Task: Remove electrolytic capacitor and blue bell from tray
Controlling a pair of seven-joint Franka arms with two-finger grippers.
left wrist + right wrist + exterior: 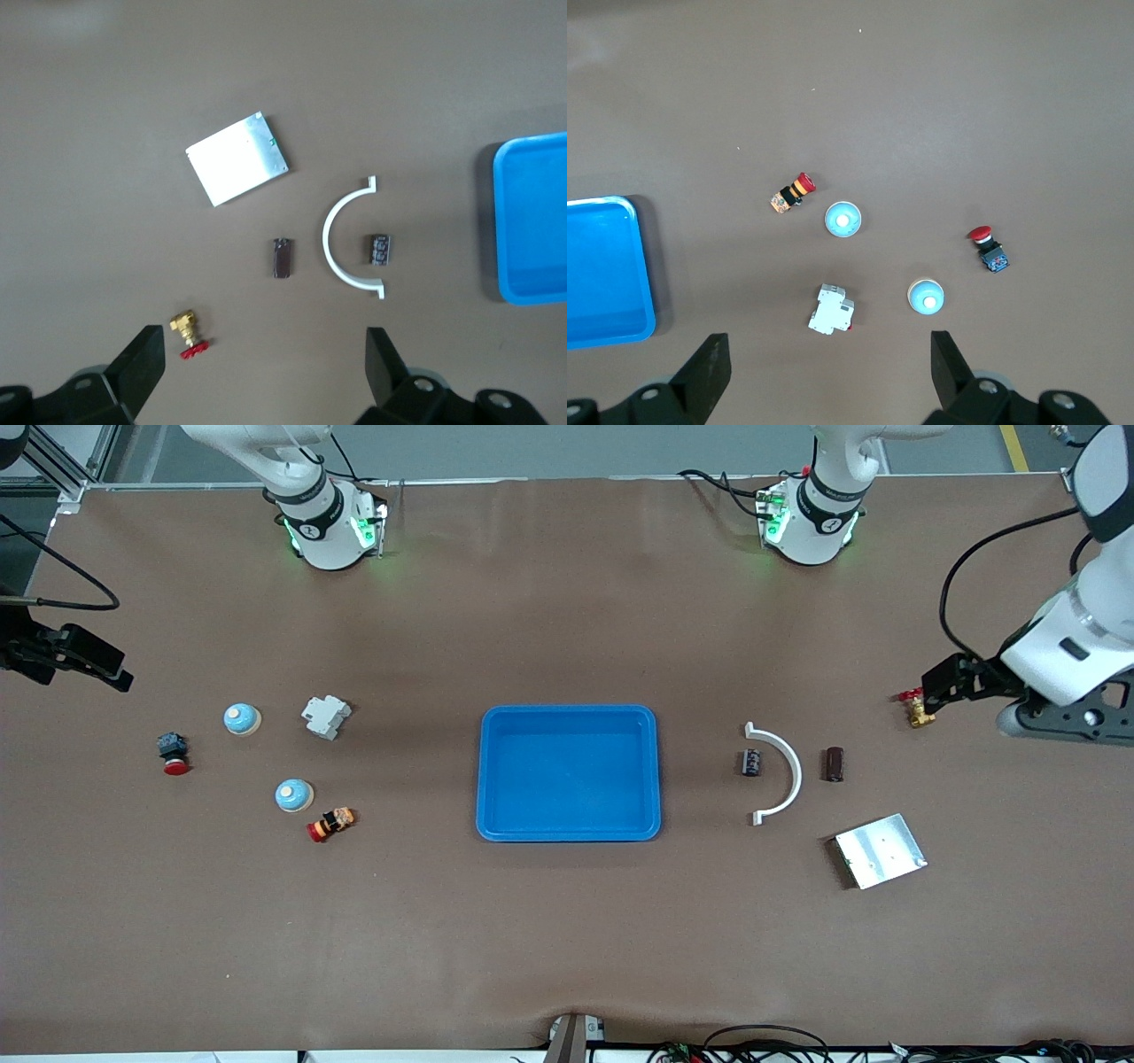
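Two pincers are in view, both raised over the surface (567,939) and both spread wide with nothing between the fingers. The left pincer (266,363) hangs over the left arm's end of the surface, above a small brass valve with a red handle (916,708). The right pincer (830,367) hangs over the right arm's end, at the very edge of the front view, above bare surface near a white breaker block (832,311).

A blue tray (569,831) sits at the middle of the surface and holds nothing.

Toward the left arm's end lies the capacitor (752,762), a small dark cylinder resting on its side inside the curve of a white half-ring (788,771), just beside it but apart. A dark brown cylinder (834,763) lies on the outer side of the half-ring, toward the left arm's end. A flat metal plate (880,850) lies nearer the front camera than both.

Toward the right arm's end stand two pale blue bells. One bell (241,718) stands beside the breaker block. The second bell (293,794) stands nearer the front camera, just beside a red and orange push-button (330,824) lying on its side. A red-capped button with a blue body (174,753) lies closer to the right arm's end than either bell.
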